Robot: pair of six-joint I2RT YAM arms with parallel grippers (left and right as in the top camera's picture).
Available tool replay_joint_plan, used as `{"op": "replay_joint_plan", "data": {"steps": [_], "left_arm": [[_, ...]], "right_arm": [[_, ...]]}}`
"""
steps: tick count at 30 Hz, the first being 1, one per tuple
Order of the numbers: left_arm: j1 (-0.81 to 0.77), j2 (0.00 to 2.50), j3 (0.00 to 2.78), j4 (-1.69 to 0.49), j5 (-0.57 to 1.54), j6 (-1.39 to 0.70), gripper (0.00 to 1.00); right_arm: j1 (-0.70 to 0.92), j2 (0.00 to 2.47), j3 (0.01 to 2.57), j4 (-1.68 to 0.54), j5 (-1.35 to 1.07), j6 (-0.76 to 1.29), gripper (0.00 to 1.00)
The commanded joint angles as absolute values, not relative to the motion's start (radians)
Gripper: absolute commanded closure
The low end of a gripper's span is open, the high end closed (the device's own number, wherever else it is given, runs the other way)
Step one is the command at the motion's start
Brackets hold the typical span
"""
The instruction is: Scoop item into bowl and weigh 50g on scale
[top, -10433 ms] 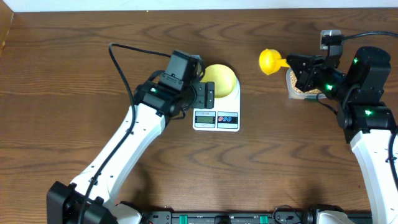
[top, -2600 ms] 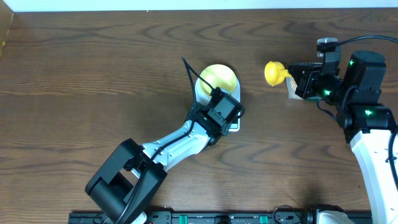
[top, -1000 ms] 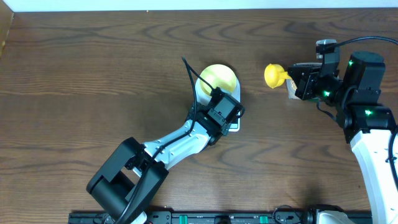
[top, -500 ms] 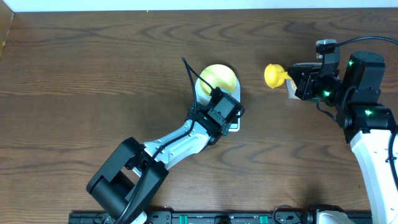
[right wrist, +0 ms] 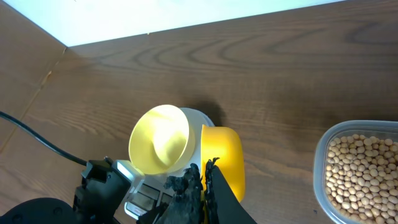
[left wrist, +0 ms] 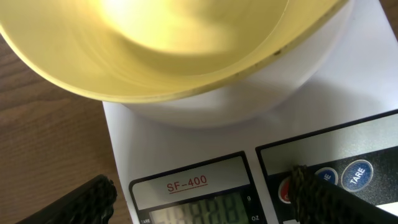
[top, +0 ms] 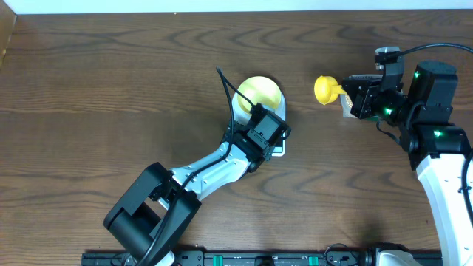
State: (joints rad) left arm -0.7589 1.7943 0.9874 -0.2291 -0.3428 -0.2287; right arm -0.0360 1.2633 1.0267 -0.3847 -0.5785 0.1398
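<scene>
**Bowl on the scale, scoop held off to the side**

The bowl (top: 259, 93) sits on the white scale (top: 280, 111), on the platform at the 12 o'clock end, with the display and buttons at the 6 o'clock end. The left wrist view shows the bowl's pale yellow rim close up above the display, which carries the label "SF-400". Its digits are cut off by the frame edge and cannot be read.

The left gripper (left wrist: 200, 183) hangs low over the scale's front with its jaws spread wide, holding nothing. One finger (left wrist: 93, 198) is over the table (top: 111, 81) at the scale's 9 o'clock edge. The other lies across the round buttons; whether it touches them cannot be told.

The right gripper (top: 355, 96) is closed tight on the handle of the yellow scoop (top: 324, 89). The scoop is in the air at about 3 o'clock from the bowl, well apart from it.

The beans (right wrist: 364, 167) fill a clear plastic tub (right wrist: 321, 155), which stands on the table at roughly 4 o'clock from the scoop. From overhead the tub is mostly covered by the right arm.
</scene>
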Motion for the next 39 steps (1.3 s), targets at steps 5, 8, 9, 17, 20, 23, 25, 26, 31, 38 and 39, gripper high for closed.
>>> {"op": "replay_joint_plan", "data": {"steps": [5, 8, 9, 17, 20, 23, 25, 26, 31, 38, 39], "left_arm": [[-0.749, 1.840, 0.971, -0.244, -0.352, -0.222, 0.09], [-0.750, 1.825, 0.971, -0.253, -0.352, -0.222, 0.09], [-0.751, 1.814, 0.971, -0.257, -0.352, -0.223, 0.09], [-0.773, 1.686, 0.972, -0.280, -0.352, -0.223, 0.09], [-0.781, 1.640, 0.972, -0.290, -0.351, -0.223, 0.09], [-0.793, 1.593, 0.972, -0.302, -0.348, -0.223, 0.09], [-0.802, 1.560, 0.972, -0.314, -0.348, -0.222, 0.09], [-0.805, 1.543, 0.972, -0.321, -0.349, -0.223, 0.09], [-0.810, 1.474, 0.972, -0.360, -0.348, -0.223, 0.09], [-0.810, 1.443, 0.972, -0.358, -0.349, -0.223, 0.09], [-0.810, 1.443, 0.972, -0.358, -0.349, -0.223, 0.09]], "right_arm": [[-0.038, 1.261, 1.047, -0.385, -0.578, 0.121, 0.99], [-0.038, 1.261, 1.047, -0.386, -0.578, 0.121, 0.99], [-0.038, 1.261, 1.047, -0.386, -0.578, 0.121, 0.99], [-0.038, 1.261, 1.047, -0.385, -0.578, 0.121, 0.99], [-0.038, 1.261, 1.047, -0.386, -0.577, 0.121, 0.99], [-0.038, 1.261, 1.047, -0.385, -0.574, 0.121, 0.99], [-0.038, 1.261, 1.047, -0.385, -0.574, 0.121, 0.99], [-0.038, 1.261, 1.047, -0.385, -0.574, 0.121, 0.99], [-0.038, 1.261, 1.047, -0.386, -0.574, 0.121, 0.99], [-0.038, 1.261, 1.047, -0.385, -0.555, 0.122, 0.99], [-0.038, 1.261, 1.047, -0.385, -0.555, 0.122, 0.99]]}}
